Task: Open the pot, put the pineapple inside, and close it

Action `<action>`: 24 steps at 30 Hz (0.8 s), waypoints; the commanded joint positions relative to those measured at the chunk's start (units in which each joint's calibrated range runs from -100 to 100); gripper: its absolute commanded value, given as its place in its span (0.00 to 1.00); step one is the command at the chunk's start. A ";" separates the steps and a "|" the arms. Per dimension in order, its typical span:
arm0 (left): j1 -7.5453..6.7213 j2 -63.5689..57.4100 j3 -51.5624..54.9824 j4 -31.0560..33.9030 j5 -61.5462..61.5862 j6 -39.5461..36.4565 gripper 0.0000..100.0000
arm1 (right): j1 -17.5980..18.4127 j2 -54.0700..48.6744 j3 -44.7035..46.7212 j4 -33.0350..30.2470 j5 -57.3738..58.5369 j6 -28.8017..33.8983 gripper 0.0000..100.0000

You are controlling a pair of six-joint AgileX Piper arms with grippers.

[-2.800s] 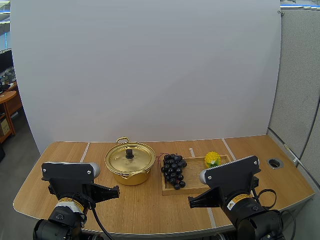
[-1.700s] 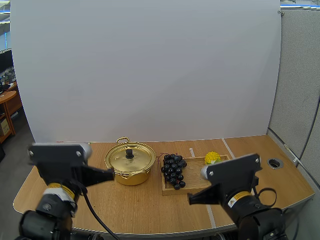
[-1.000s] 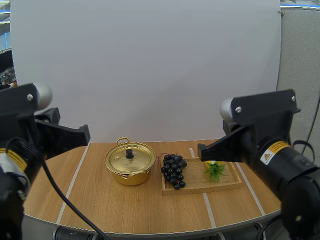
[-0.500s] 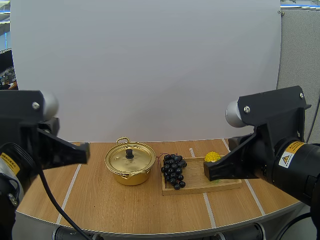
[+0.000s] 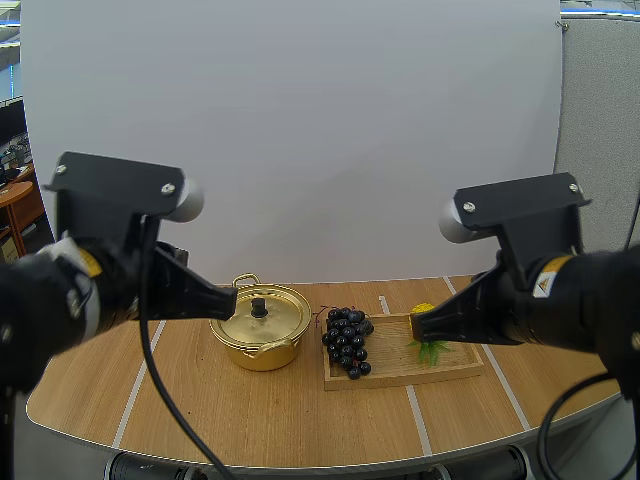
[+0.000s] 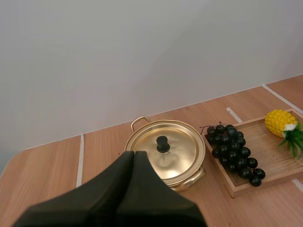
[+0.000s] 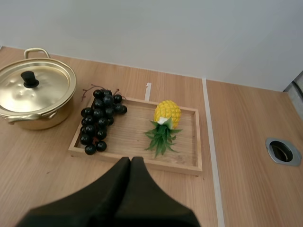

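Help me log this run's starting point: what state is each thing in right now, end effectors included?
pot: closed, upright
lid: seated on the pot
pineapple: lying on its side in the tray, not grasped
grapes: lying at the tray's end nearest the pot
wooden tray: flat, holding the grapes and pineapple
left end effector: shut on nothing
right end effector: shut on nothing
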State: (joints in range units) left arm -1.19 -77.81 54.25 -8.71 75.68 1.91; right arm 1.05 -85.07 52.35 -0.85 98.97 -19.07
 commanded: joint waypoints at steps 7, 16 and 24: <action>0.08 11.26 -0.19 -0.86 -7.42 -0.05 0.17 | -0.23 5.20 -0.46 -0.47 -1.30 0.84 0.00; 0.08 14.96 -0.19 -0.75 -7.42 3.50 1.00 | -0.23 5.20 -0.46 -0.47 -3.80 1.16 0.81; 0.08 14.96 -0.19 -1.45 -6.83 8.88 1.00 | -0.23 5.20 -0.46 -1.66 -4.71 1.58 1.00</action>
State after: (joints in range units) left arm -1.19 -63.04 54.25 -8.95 69.46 6.59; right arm 1.05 -79.82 52.35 -1.72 95.98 -18.01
